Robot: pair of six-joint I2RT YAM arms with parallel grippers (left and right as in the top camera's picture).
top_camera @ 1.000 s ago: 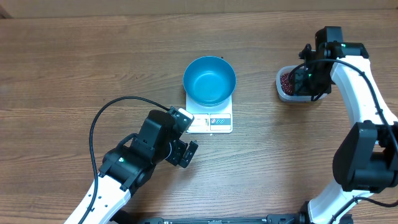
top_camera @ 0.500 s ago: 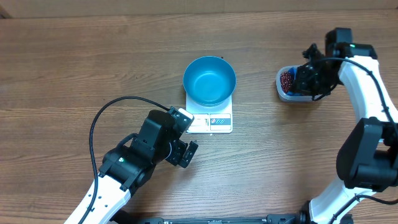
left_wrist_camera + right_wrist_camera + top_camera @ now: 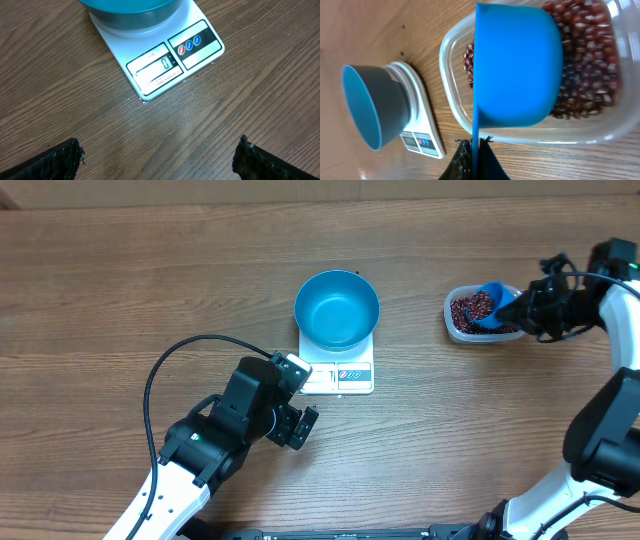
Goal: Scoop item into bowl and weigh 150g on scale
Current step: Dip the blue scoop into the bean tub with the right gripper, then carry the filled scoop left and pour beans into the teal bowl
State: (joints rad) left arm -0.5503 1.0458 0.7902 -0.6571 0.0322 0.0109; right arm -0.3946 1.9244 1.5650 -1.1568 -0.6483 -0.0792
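While the bowl (image 3: pixel 336 310) sits on the scale (image 3: pixel 345 376) at the centre of the overhead frame, the beans (image 3: pixel 468 308) lie in a clear tub (image 3: pixel 452 328) at upper right. Left wrist view: the left gripper (image 3: pixel 157 160) keeps its jaws wide over the bench (image 3: pixel 260 90). Right wrist view: the jaws of the right gripper (image 3: pixel 474 160) clamp a blue scoop (image 3: pixel 517 65) inside the tub.

Overhead straight down; wrist views close; all share scale (image 3: pixel 338 375).
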